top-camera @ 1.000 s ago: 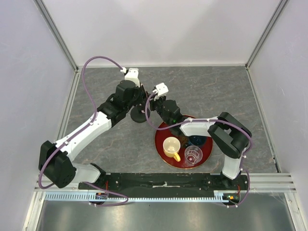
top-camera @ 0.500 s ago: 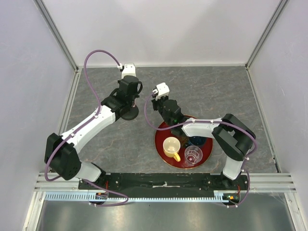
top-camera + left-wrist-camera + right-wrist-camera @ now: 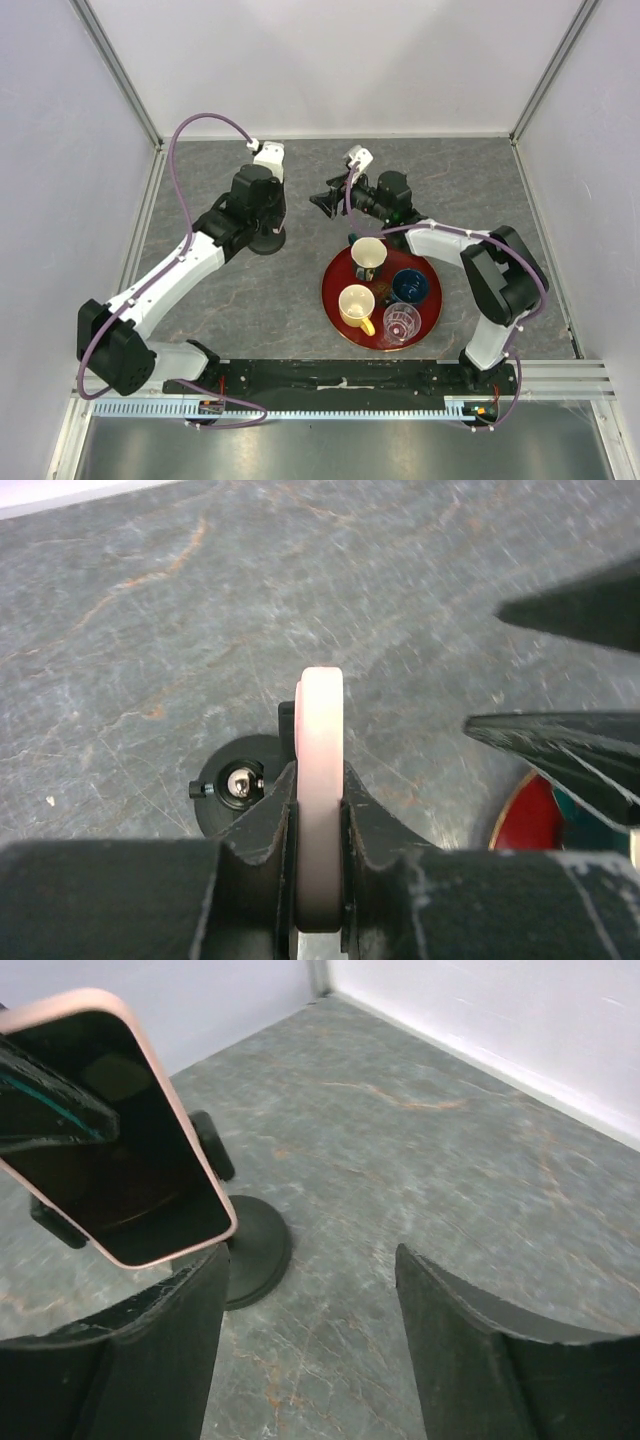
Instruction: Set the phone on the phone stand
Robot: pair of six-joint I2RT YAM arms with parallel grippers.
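Observation:
The phone [image 3: 110,1130], black screen with a pink rim, stands on edge just above the phone stand [image 3: 245,1250]. The stand's round disc base [image 3: 266,241] hangs above the grey table. In the left wrist view the phone [image 3: 322,730] shows as a pink edge, and my left gripper [image 3: 320,790] is shut on its two faces. The stand's base [image 3: 235,782] lies to the left of it. My right gripper [image 3: 308,1260] is open and holds nothing. It hangs to the right of the phone [image 3: 328,200]. From above, the left wrist hides the phone.
A round red tray [image 3: 335,300] sits near the right arm. It holds a yellow cup [image 3: 355,303], a dark mug [image 3: 368,258], a blue bowl [image 3: 410,288] and a clear glass [image 3: 402,320]. White walls enclose the table on three sides.
My right gripper has opened and drawn back to the right and rear, uncovering the dark mug. The left gripper stays shut on the phone and has shifted slightly left with the stand.

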